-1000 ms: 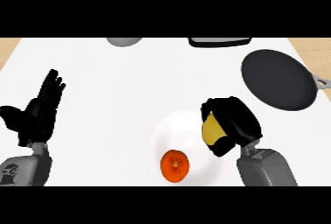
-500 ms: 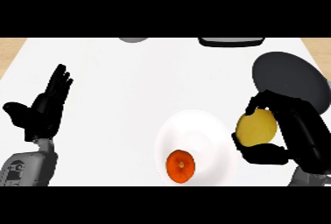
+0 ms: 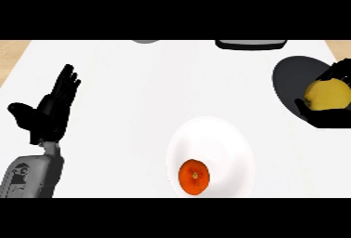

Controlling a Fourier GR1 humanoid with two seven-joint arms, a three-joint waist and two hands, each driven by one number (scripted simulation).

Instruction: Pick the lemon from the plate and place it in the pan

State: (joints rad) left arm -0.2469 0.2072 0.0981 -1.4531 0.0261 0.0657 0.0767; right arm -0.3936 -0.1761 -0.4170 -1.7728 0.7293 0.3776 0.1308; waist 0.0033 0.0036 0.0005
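Carried rightward off the plate (image 3: 212, 135), the lemon (image 3: 328, 94) now sits clamped in the right hand (image 3: 328, 117) above the dark pan (image 3: 293, 76) — fingers curled round it at the view's right edge. Letting go this close to the pan's near rim could send it rolling back onto the counter. An orange fruit (image 3: 193, 176) remains on the plate. Left hand (image 3: 49, 114) rests open, fingers up — at left.

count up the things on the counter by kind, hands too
fruit: 2, the lemon in the right hand and the orange fruit
plate: 1
pan: 1
hands: 2, counting the left hand
grey objects at the far edge: 2
total: 8
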